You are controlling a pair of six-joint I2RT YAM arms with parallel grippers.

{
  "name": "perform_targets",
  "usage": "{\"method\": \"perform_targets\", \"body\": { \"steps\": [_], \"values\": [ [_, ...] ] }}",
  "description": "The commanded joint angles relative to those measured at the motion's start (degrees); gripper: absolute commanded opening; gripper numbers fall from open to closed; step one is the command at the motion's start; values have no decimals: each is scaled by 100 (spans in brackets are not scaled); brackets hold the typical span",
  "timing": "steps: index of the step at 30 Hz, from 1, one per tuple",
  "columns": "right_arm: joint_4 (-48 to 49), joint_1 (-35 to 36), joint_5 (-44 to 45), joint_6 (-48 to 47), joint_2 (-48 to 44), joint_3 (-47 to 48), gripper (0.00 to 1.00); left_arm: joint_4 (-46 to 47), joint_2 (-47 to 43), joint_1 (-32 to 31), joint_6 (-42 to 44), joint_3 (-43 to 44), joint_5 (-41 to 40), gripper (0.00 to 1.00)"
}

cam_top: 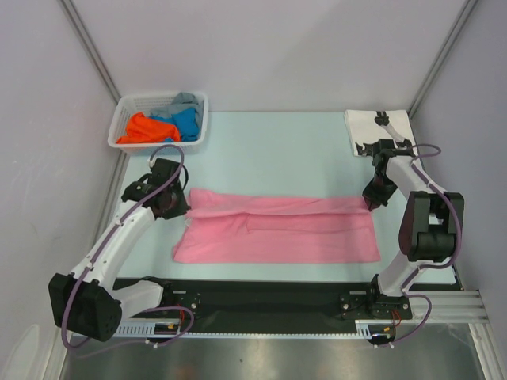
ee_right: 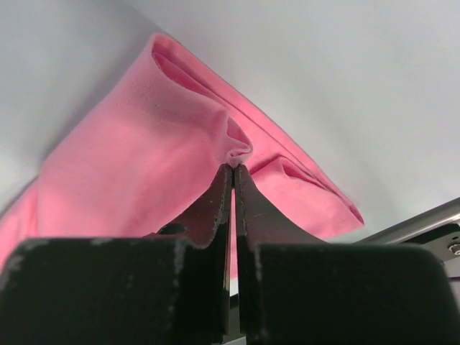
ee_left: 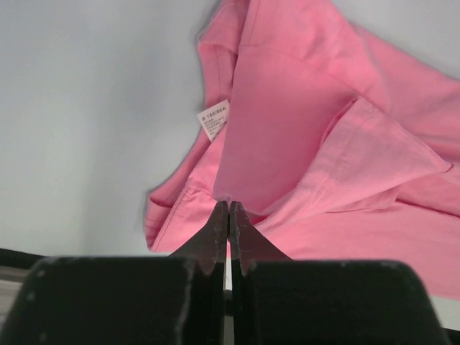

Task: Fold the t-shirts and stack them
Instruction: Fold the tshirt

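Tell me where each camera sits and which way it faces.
Top external: above, behind the arms, looking down at the table, pink t-shirt, basket; both arms show.
Left wrist: on that arm, facing t-shirt's label past shut left gripper.
Right wrist: on that arm, facing the opposite end past shut right gripper.
All three share the t-shirt.

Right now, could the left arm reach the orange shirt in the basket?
Probably yes: the basket sits just beyond the left gripper, nothing between, but it is shut on the pink shirt and must let go first.
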Motion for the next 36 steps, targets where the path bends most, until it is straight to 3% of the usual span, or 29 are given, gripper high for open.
{"method": "perform_targets", "body": {
  "steps": [1, 16, 36],
  "values": [
    [25, -73, 157, -88, -288, -148, 0, -180, -35, 50, -445, -203, -101, 0],
    [183, -108, 104, 229, -499, -851, 0, -365, 168, 59, -823, -371, -357, 0],
    [351, -108, 157, 202, -429, -1028, 0, -760, -69, 50, -1447, -775, -138, 0]
  ]
}}
